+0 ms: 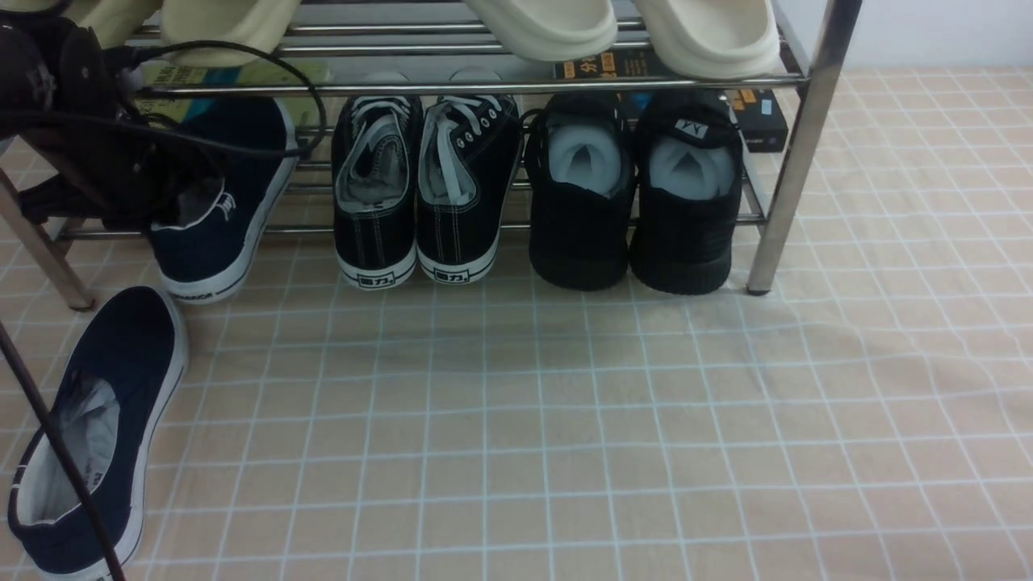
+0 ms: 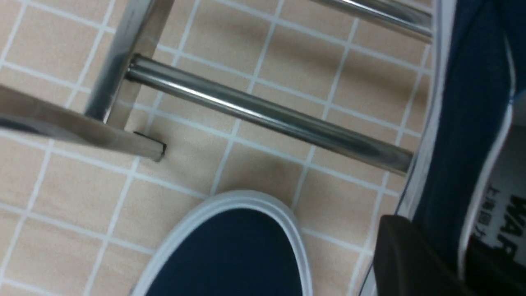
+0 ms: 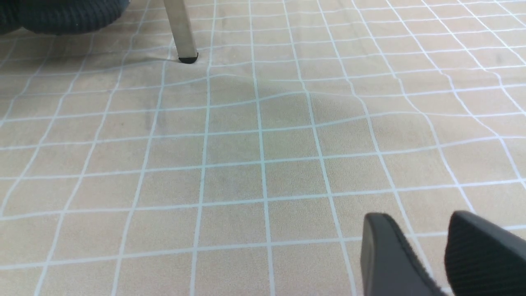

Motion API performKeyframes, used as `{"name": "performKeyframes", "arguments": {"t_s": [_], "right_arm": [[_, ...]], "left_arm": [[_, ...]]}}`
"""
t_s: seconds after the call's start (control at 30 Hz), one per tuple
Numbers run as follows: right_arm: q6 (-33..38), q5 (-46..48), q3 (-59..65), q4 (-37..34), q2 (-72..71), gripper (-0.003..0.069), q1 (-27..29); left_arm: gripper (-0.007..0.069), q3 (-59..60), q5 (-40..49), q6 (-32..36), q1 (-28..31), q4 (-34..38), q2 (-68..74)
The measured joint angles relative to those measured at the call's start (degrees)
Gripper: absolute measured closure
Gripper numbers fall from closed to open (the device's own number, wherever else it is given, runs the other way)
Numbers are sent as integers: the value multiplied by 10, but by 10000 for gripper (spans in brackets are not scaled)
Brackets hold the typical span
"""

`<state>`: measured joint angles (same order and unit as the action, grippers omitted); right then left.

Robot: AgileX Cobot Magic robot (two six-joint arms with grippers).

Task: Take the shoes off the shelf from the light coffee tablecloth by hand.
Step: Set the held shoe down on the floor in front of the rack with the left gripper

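One navy shoe (image 1: pixel 105 403) lies on the light coffee tablecloth (image 1: pixel 565 420) at the near left, and its toe (image 2: pixel 234 250) shows in the left wrist view. The other navy shoe (image 1: pixel 234 210) rests on the chrome shelf's (image 1: pixel 795 161) lowest bars (image 2: pixel 267 115), heel toward me. My left gripper (image 1: pixel 190 206) is shut on this shoe's side wall (image 2: pixel 464 123), one finger (image 2: pixel 407 255) outside it and the other inside the opening. My right gripper (image 3: pixel 431 246) hangs open low over bare cloth, holding nothing; the front view does not show it.
Black lace-up sneakers (image 1: pixel 420 186) and all-black sneakers (image 1: pixel 637 194) stand on the same tier, to the right. Cream slippers (image 1: pixel 629 28) sit on the tier above, with boxes (image 1: pixel 759 117) behind. A shelf leg (image 3: pixel 181 28) stands ahead of the right gripper. A cable (image 1: pixel 56 452) crosses the near-left corner.
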<state>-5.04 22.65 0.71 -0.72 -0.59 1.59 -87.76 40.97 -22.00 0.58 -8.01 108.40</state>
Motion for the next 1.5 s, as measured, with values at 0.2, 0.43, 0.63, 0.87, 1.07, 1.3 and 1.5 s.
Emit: {"name": "performKeyframes", "arguments": {"t_s": [0.2, 0.43, 0.63, 0.87, 1.07, 1.3, 1.5], "right_arm": [[0, 0, 0, 0, 0, 419, 0], [0, 0, 0, 0, 0, 419, 0], [0, 0, 0, 0, 0, 419, 0], [0, 0, 0, 0, 0, 419, 0], [0, 0, 0, 0, 0, 419, 0], [0, 0, 0, 0, 0, 419, 0], [0, 0, 0, 0, 0, 419, 0]], "left_arm": [[603, -4, 144, 23, -3, 29, -85], [603, -8, 297, 42, -3, 50, -209], [603, 81, 298, 67, -3, 100, -255], [603, 225, 210, 64, -3, 130, -267], [603, 312, 50, 39, -3, 128, -267], [603, 365, -22, 36, -3, 125, -263], [582, 373, -34, 38, -3, 116, -244]]}}
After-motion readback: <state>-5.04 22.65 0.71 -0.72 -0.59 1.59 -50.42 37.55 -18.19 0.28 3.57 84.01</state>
